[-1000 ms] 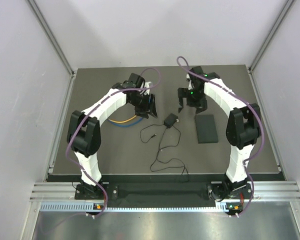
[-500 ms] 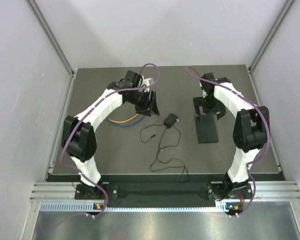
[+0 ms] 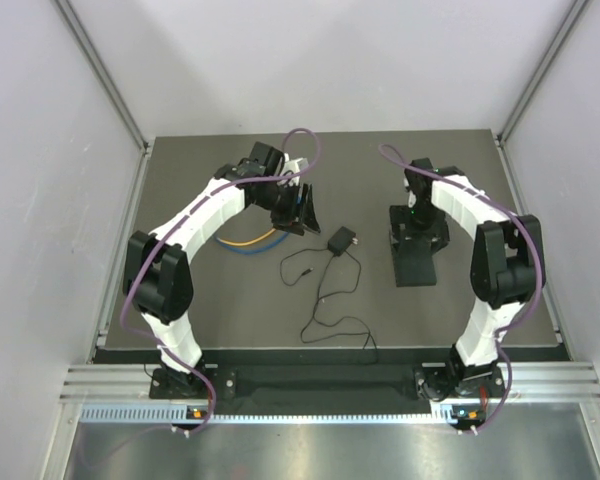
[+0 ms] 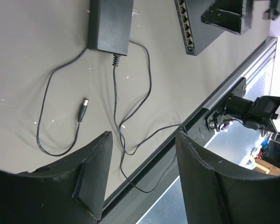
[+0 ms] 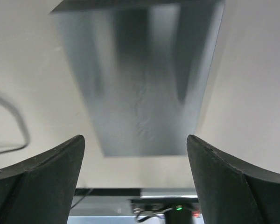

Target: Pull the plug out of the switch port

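the flat matte-black rectangular box (image 3: 416, 266) lies on the right side of the dark grey table (image 3: 230, 310). a row of switch ports (image 4: 186, 28) runs along one of its edges. the small black adapter (image 3: 341, 239) with its thin black wire (image 3: 325, 295) sits beside it. the right gripper (image 3: 418, 232) is over the box's far end, jaws spread wide to either side, not clamped. the left gripper (image 3: 301, 214) hangs near yellow and blue cables (image 3: 248, 242), jaws released and empty.

My gripper (image 4: 143, 140) hangs over the desk (image 4: 28, 56), jaws apart, nothing between them. Ahead lies a black adapter (image 4: 109, 23); its thin wire (image 4: 114, 84) loops loosely to a free barrel plug (image 4: 82, 110). The flat black switch (image 4: 198, 32) (ports facing me) sits further right.
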{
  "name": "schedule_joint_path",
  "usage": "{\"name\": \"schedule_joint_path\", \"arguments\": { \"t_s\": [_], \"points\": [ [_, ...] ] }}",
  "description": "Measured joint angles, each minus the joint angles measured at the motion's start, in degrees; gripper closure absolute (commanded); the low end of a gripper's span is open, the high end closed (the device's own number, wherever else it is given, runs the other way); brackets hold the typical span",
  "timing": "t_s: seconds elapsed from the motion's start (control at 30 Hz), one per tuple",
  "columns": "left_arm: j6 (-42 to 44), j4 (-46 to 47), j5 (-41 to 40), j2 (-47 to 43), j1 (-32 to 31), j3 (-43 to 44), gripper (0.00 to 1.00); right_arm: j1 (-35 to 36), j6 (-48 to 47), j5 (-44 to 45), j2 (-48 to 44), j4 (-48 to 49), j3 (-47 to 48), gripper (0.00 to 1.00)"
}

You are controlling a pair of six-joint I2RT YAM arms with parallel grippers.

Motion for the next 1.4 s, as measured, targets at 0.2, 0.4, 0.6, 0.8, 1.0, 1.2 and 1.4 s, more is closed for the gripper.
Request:
{"name": "schedule_joint_path", "arguments": {
  "t_s": [0.2, 0.4, 0.6, 0.8, 1.0, 1.2, 1.4],
  "points": [
    [-0.2, 0.1, 1.6, 0.3, 0.0, 0.0, 0.39, 2.2, 4.8, -2.9, -7.6, 0.0, -1.1, 0.19],
    [-0.5, 0.1, 2.3, 1.1, 0.0, 0.0, 0.39, 4.6, 5.9, -8.3, -12.9, 0.7, -6.8, 0.54],
    [-0.7, 0.0, 3.2, 1.4, 0.0, 0.0, 0.39, 13.3, 7.5, -9.8, -11.2, 3.6, -10.2, 0.85],
    [-0.5, -0.6, 3.3, 1.6, 0.0, 0.2, 0.39, 17.2, 10.9, -8.1, -8.6, 7.8, -13.6, 1.00],
    [0.3, -1.6, 3.3, 1.6, 0.0, 0.2, 0.39, 16.1, 13.7, -2.0, -8.5, 8.0, -16.8, 1.00],
    [1.8, -3.0, 3.3, 1.6, 0.0, 0.2, 0.39, 11.6, 15.8, 2.9, -8.6, 7.7, -18.7, 1.00],
    [3.0, -3.5, 3.3, 1.6, 0.0, 0.2, 0.39, 2.1, 16.3, 7.8, -8.8, 6.8, -18.8, 1.00]
  ]
}}
